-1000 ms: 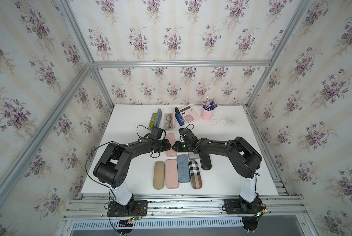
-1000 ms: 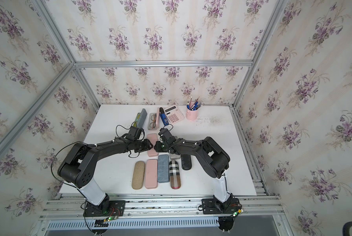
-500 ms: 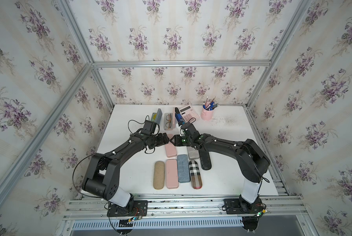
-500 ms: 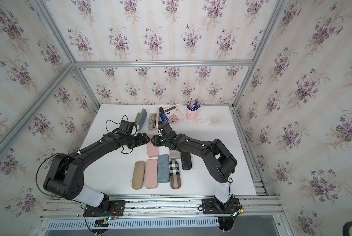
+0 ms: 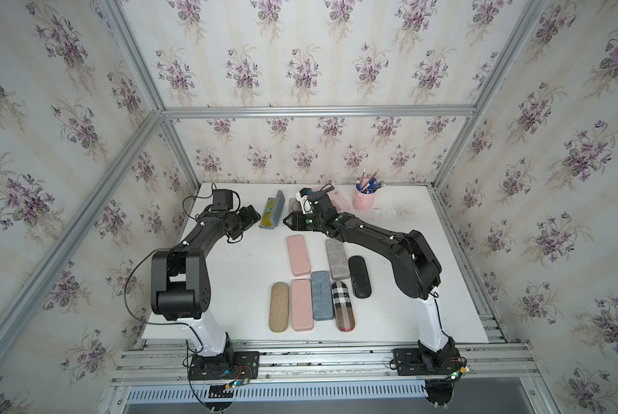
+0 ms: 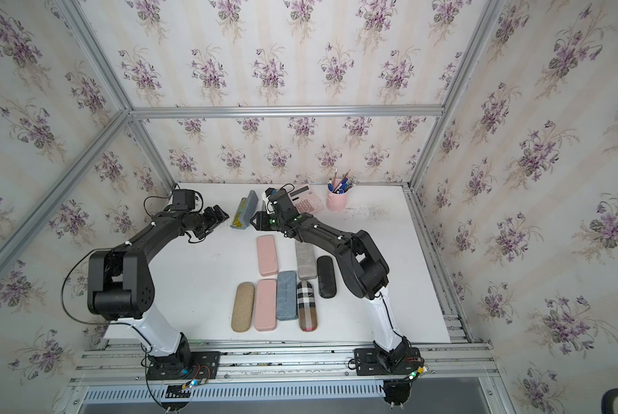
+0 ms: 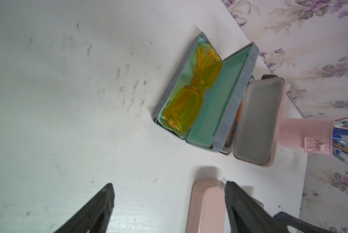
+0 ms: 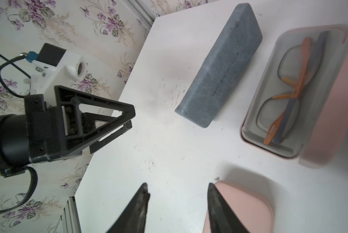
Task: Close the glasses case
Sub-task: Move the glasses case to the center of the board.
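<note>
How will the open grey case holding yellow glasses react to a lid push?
Grey case looks a stiff hard shell; lid should probably hinge over, not flex. It lies unheld on the smooth table, so it may slide. Yellow glasses lie loose, might shift.

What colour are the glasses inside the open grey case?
Yellow, see-through glasses; the left wrist view shows them best.
</note>
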Action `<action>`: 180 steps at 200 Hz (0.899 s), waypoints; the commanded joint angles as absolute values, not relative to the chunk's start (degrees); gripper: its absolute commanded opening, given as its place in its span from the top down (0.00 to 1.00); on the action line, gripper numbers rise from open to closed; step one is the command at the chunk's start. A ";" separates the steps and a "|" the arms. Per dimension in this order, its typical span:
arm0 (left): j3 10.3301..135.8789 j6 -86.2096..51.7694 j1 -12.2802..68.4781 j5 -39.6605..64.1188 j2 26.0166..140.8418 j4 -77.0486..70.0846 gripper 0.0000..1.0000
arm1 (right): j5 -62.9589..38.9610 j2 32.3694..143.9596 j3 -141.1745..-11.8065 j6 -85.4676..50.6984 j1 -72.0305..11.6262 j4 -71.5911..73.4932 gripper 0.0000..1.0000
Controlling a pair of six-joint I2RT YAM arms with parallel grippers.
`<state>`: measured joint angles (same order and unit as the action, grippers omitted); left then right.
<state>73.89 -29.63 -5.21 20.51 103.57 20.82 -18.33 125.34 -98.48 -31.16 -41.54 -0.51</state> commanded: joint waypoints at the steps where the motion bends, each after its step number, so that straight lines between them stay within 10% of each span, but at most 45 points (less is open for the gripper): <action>1: 78.71 -28.35 -5.83 18.16 108.83 21.89 0.25 | -21.17 129.76 -103.76 -31.78 -41.33 -0.26 0.50; 180: 98.18 -27.34 -2.74 19.98 130.96 26.90 0.36 | -25.32 147.22 -118.13 -37.75 -40.25 6.45 0.47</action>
